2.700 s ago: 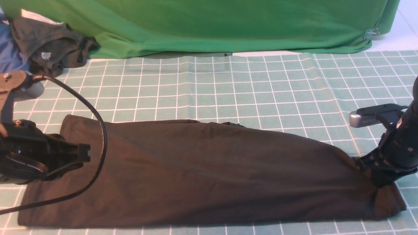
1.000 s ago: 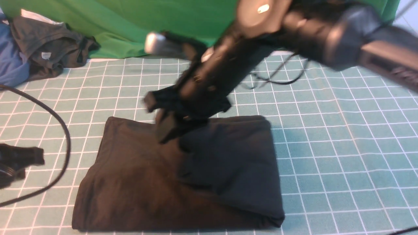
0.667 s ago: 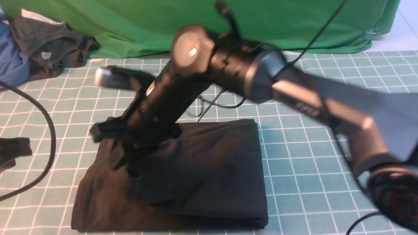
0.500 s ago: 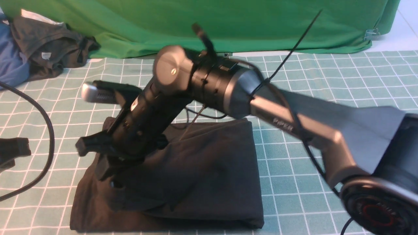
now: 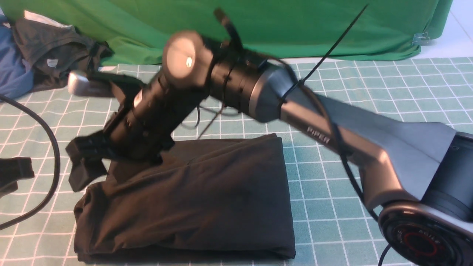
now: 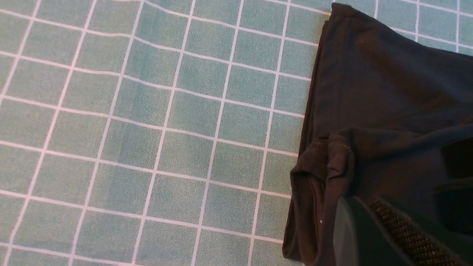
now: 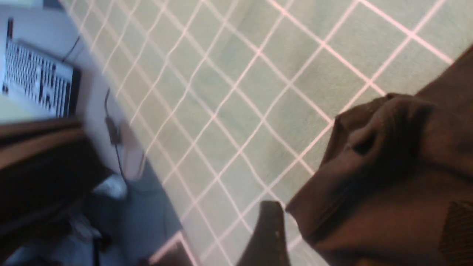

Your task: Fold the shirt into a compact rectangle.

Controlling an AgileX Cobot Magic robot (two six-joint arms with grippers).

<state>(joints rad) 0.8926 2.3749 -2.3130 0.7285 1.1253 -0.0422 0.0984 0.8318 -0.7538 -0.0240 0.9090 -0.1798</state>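
Front view: the shirt (image 5: 192, 199) lies folded on the gridded worktop (image 5: 369, 92); the right fingers (image 5: 83, 162) stand apart, empty, at its left edge. Left wrist view: the left fingers (image 6: 373, 236) sit together over the shirt's corner. Right wrist view: the shirt's bunched corner lies below the spread fingers.

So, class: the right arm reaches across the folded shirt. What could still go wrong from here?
1. The right gripper sits at the shirt's left edge with its fingers raised well above the bunched corner; coming back down could snag it and undo the fold.
2. That corner looks lumpy, so the rectangle may end up uneven.
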